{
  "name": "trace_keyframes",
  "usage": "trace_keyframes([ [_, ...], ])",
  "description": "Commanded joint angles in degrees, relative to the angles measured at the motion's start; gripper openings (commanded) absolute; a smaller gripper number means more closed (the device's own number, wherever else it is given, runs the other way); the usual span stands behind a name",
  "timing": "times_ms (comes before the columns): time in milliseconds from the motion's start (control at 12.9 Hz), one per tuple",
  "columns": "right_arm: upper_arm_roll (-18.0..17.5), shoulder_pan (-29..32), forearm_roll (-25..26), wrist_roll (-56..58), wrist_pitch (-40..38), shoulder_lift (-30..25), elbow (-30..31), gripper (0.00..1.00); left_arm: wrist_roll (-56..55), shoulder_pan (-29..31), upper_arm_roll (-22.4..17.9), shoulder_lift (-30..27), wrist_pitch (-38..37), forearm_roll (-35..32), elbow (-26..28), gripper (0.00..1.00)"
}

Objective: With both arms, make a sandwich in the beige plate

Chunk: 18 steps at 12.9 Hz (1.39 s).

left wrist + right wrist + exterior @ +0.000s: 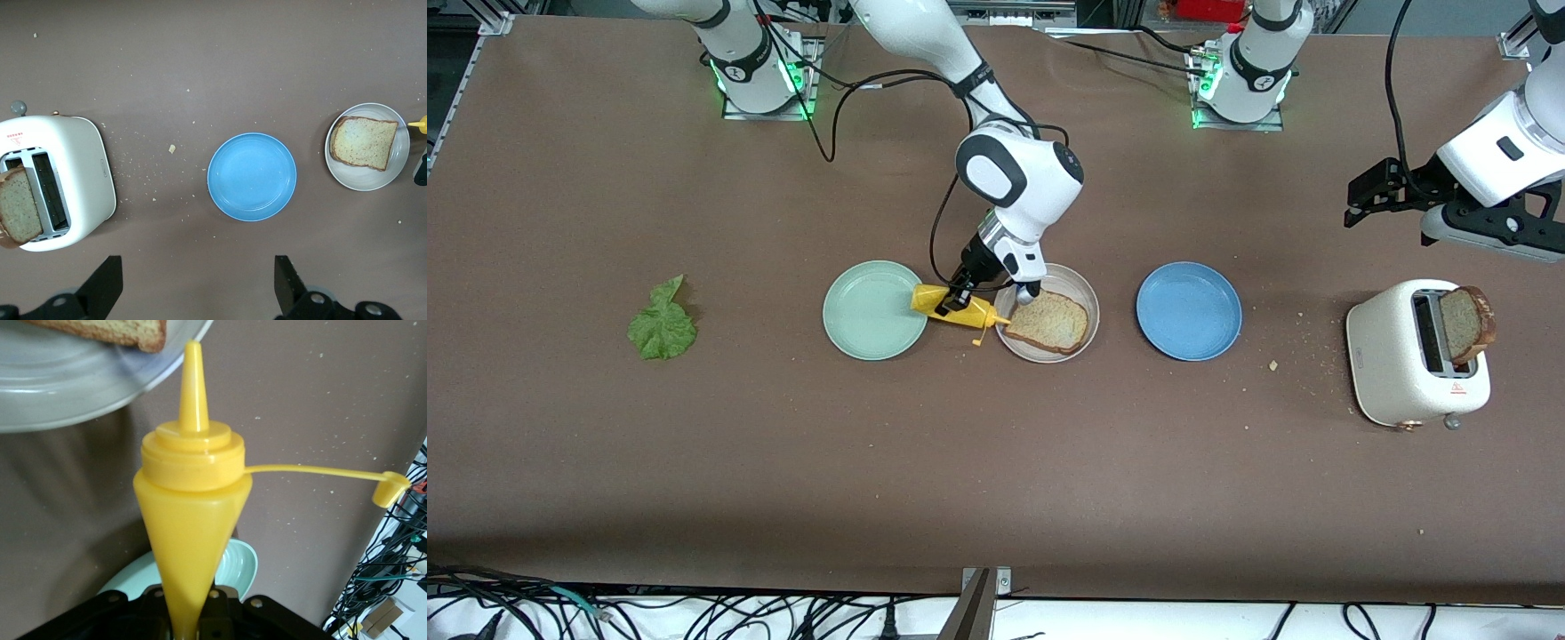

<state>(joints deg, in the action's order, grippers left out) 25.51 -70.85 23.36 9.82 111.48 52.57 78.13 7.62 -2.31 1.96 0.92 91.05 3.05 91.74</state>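
Observation:
The beige plate (1072,283) (400,167) (60,393) lies mid-table with one brown bread slice (1049,322) (363,142) (113,328) on it. My right gripper (959,298) (190,617) is shut on a yellow squeeze bottle (951,307) (193,493). The bottle is tipped over the gap between the mint-green and beige plates, its nozzle at the beige plate's rim and its cap hanging off. A second bread slice (1463,322) (19,207) stands in the white toaster (1405,364) (80,173). The lettuce leaf (662,322) lies toward the right arm's end. My left gripper (1369,191) (197,263) hangs open above the table by the toaster.
A mint-green plate (867,320) (233,570) sits beside the beige plate toward the right arm's end. A blue plate (1189,310) (251,176) lies between the beige plate and the toaster. Crumbs dot the table around the toaster.

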Motion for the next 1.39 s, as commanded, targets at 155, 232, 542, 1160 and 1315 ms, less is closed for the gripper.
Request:
trace_keyframes([
  [155, 2.61, 0.71, -1.2, 2.74, -2.41, -1.85, -2.36, 0.0, -1.55, -0.24, -0.11, 0.14, -0.96, 1.25, -0.86, 1.0],
  [232, 3.05, 1.33, -3.74, 3.36, -2.32, -2.82, -2.36, 0.0, -1.55, -0.24, -0.11, 0.14, -0.96, 1.25, -0.86, 1.0],
  [542, 6.91, 6.59, -17.17, 16.95, -2.41, -11.94, -1.23, 0.0, -1.55, -0.24, -0.11, 0.14, -0.96, 1.25, -0.86, 1.0],
  [1160, 8.77, 29.07, -49.76, 52.89, -2.23, -32.78, 14.57, 0.0, -1.55, -0.24, -0.2, 0.23, -0.87, 1.25, -0.86, 1.0],
  [1315, 8.77, 34.62, -58.83, 63.87, -2.49, -34.9, 18.71, 0.0, -1.55, -0.24, -0.11, 0.49, -0.87, 1.34, -0.86, 1.0],
])
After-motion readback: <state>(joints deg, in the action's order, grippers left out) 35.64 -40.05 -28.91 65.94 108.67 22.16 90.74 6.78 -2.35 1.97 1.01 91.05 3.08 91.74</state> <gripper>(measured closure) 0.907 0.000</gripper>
